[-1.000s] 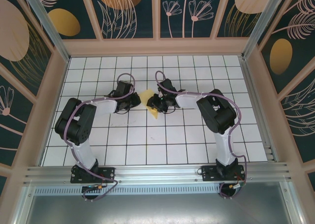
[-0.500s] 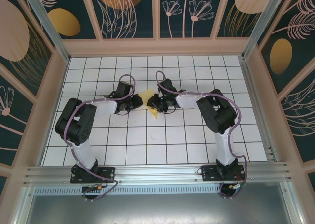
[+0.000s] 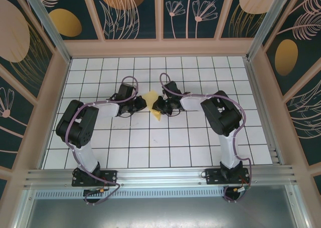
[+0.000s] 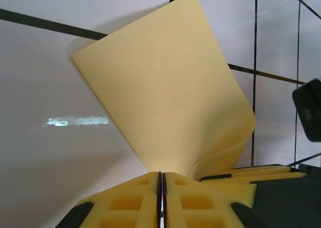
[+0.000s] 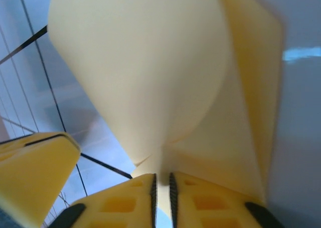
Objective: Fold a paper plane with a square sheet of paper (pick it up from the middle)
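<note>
The square sheet of paper [image 3: 152,96] is pale yellow and lies between my two grippers in the middle of the tiled table. It is bent upward, with one flap curling over [image 4: 170,87]. My left gripper [image 3: 143,103] is shut, and the sheet's near corner runs into its fingertips [image 4: 162,176]. From the right, my right gripper [image 3: 156,106] is shut on a folded part of the sheet [image 5: 145,62], and pale paper shows in the thin gap between its pads [image 5: 161,178]. The paper plane is out of view.
The white grid table [image 3: 165,143] stretches out toward the arm bases. Wooden walls [image 3: 160,47] close it in at the back and sides. The two grippers sit a few centimetres apart, and the left one's finger [image 5: 35,173] shows in the right wrist view.
My right gripper has closed on the paper and shifted slightly to the right. The left gripper has stayed shut and moved slightly to the right.
</note>
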You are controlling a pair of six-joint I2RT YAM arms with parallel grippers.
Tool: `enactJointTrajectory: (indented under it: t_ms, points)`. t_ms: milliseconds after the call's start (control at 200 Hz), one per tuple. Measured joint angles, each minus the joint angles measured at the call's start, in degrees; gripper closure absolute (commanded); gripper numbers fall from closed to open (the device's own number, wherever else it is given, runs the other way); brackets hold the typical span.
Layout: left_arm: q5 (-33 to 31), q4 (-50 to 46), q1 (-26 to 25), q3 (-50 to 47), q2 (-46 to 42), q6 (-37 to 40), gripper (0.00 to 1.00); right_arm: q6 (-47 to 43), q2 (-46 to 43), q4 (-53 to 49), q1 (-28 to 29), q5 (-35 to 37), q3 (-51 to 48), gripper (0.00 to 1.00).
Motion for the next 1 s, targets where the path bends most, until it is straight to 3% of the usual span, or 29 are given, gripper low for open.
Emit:
enactJointTrajectory:
  t_ms: [250,570,1001]
  points:
    - [4.1,2.3,-0.2,-0.9,0.0,-0.6,0.94,-0.2,0.0,0.0,-0.2,-0.1,-0.2,1.00]
    - [6.9,4.8,-2.2,-1.3,0.6,-1.6,0.99,-0.3,0.0,0.0,-0.2,-0.1,-0.2,1.00]
    - [4.9,3.7,-2.7,-1.3,3.4,-1.5,1.00,-0.3,0.0,-0.1,-0.2,-0.1,-0.1,1.00]
